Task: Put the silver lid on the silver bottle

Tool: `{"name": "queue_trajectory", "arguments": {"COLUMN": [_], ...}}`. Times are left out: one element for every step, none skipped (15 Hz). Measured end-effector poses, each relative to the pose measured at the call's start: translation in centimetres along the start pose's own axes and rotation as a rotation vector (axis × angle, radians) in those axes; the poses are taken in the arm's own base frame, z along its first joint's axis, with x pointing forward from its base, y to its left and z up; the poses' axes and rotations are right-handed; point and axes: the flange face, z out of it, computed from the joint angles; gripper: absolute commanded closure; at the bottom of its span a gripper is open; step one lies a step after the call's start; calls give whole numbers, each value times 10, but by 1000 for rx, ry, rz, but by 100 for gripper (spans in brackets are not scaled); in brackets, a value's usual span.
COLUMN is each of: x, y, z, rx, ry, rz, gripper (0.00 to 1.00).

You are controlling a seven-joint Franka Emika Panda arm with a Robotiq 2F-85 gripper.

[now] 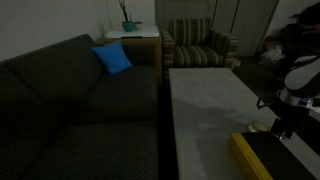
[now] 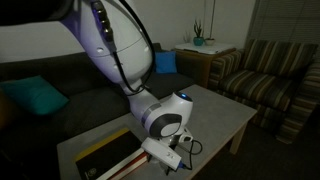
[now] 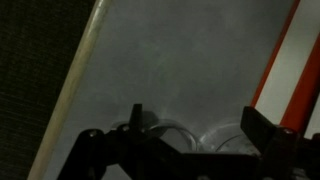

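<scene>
My gripper (image 3: 198, 120) hangs open just above the grey table top (image 3: 180, 60), with its two dark fingers (image 3: 136, 116) spread wide. Low between them in the wrist view lie two faint round silvery rims (image 3: 160, 132), side by side. The picture is too dim to tell which is the silver lid and which the silver bottle. In both exterior views the gripper (image 1: 281, 127) (image 2: 172, 157) points down at the table's near end, and I cannot make out lid or bottle there.
A flat dark box with a yellow edge (image 1: 262, 158) (image 2: 105, 150) lies beside the gripper; an orange-edged white surface (image 3: 295, 70) shows in the wrist view. A dark sofa (image 1: 70, 110) with a blue cushion (image 1: 113, 59) runs along the table. A striped armchair (image 1: 198, 45) stands beyond.
</scene>
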Motion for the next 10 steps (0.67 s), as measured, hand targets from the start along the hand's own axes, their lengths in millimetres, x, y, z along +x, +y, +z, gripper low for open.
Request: {"name": "queue_trajectory", "arguments": {"x": [-2,-4,-6,-8,-9,-10,-10,-10,-9,-9], "y": [0,1,2,4,4,4,4,4,4,4], "z": [2,3,4,5,6,7,7,6,6,6], "rx": [4,6,7,6,4,4,5,4,4,4], "ry": [-14,-27,-38,-42,-42,-43,-44,-43,-43,-43], "rz": [1,3,5,6,7,8,7,7,6,6], "gripper": [0,0,0,0,0,0,0,0,0,0]}}
